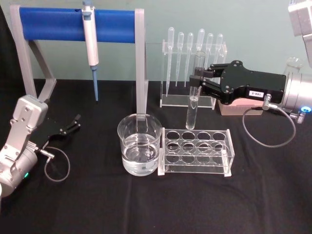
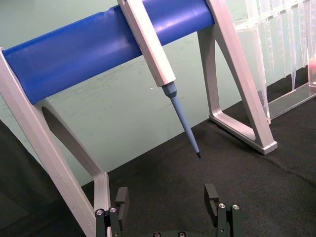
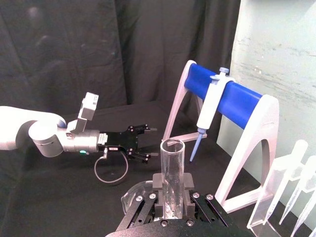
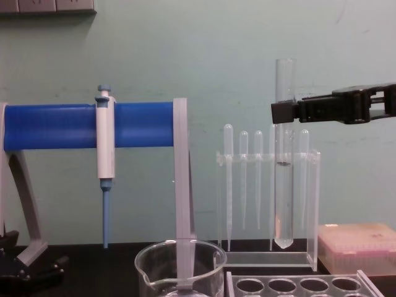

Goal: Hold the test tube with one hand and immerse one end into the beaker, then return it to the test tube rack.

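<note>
The test tube (image 1: pixel 193 105) and beaker (image 1: pixel 123 141) are glossy clear glass, the tablecloth (image 1: pixel 97 204) matt black fabric.

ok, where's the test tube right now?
Head view, centre-right: test tube upright in the right gripper, over the back edge of the rack, right of the beaker.

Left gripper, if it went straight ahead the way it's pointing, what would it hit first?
Probably the blue pipette tip hanging from the stand, ahead of the open left gripper. Height is unclear; it might pass beneath and reach the wall.
</note>
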`<state>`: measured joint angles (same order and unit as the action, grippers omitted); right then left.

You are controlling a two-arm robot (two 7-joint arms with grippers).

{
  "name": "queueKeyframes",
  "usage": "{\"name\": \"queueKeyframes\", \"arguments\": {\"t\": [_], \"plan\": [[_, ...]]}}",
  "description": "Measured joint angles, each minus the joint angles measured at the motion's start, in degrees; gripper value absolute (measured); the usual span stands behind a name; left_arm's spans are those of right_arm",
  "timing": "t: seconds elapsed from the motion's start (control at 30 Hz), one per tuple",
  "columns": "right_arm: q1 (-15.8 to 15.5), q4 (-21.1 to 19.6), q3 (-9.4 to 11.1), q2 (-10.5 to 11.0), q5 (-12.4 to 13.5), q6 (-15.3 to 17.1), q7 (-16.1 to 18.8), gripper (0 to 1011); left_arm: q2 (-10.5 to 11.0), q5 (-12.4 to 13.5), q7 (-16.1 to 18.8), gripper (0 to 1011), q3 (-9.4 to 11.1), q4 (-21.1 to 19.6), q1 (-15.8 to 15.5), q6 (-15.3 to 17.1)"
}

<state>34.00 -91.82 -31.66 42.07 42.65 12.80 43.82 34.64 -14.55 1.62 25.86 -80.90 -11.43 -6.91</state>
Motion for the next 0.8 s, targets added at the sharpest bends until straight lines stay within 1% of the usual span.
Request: {"name": "queueKeyframes", "arguments": {"t": [0.7,0.8], "plan": [[0.00,0.00,0.00,0.00,0.00,0.00,0.00,233,0.00,0.00,0.00,1000,0.00,0.00,0.00,0.00],[0.40,0.01,-0.17,-0.09,0.28,-0.41,0.17,233,0.00,0.00,0.00,1000,0.00,0.00,0.00,0.00]]}}
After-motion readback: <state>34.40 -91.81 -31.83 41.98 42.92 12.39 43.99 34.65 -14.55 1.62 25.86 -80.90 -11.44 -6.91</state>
